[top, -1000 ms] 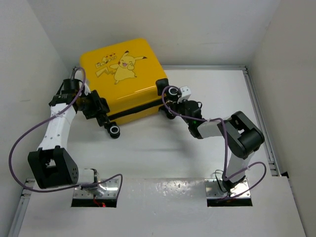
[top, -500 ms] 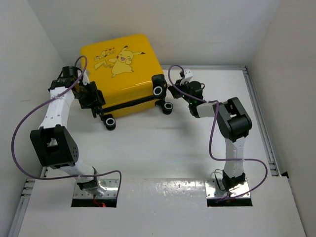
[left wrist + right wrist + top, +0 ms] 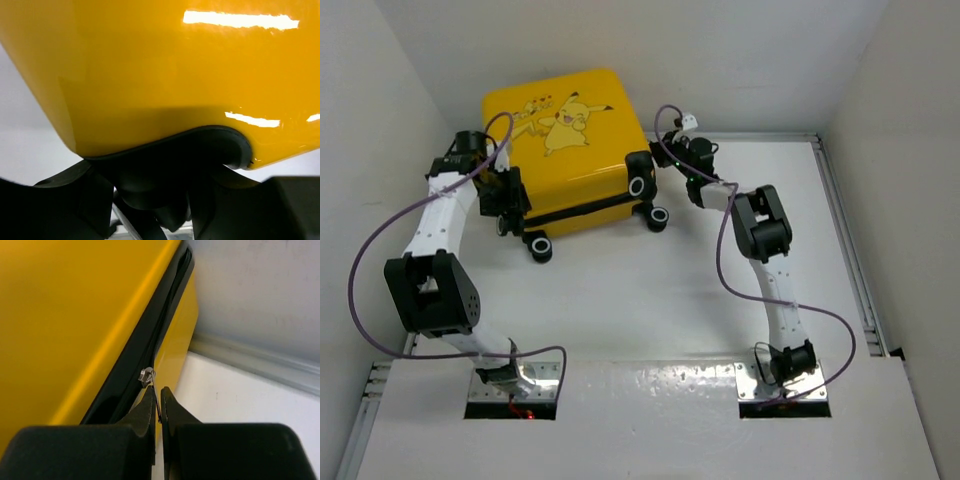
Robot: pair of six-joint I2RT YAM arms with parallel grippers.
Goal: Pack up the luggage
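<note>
The luggage [image 3: 570, 150] is a yellow hard-shell suitcase with a Pikachu cartoon, lying closed at the back left of the table. In the left wrist view its glossy yellow shell [image 3: 165, 75] fills the frame above a black corner wheel [image 3: 165, 165]. My left gripper [image 3: 510, 205] [image 3: 170, 197] sits at the front-left corner, its fingers closed around that wheel. My right gripper [image 3: 672, 152] [image 3: 159, 392] is at the suitcase's right side, shut on the thin metal zipper pull [image 3: 148, 376] of the black zipper seam [image 3: 150, 345].
White walls stand close behind and to the left of the suitcase. A metal rail [image 3: 760, 137] runs along the back edge and another [image 3: 850, 260] down the right side. Three more black wheels [image 3: 658, 218] stick out at the suitcase's front. Purple cables loop off both arms.
The suitcase has shifted back and turned slightly. My right arm has stretched out, carrying the zipper pull toward the back along the right side. The left gripper stayed on the corner wheel.
</note>
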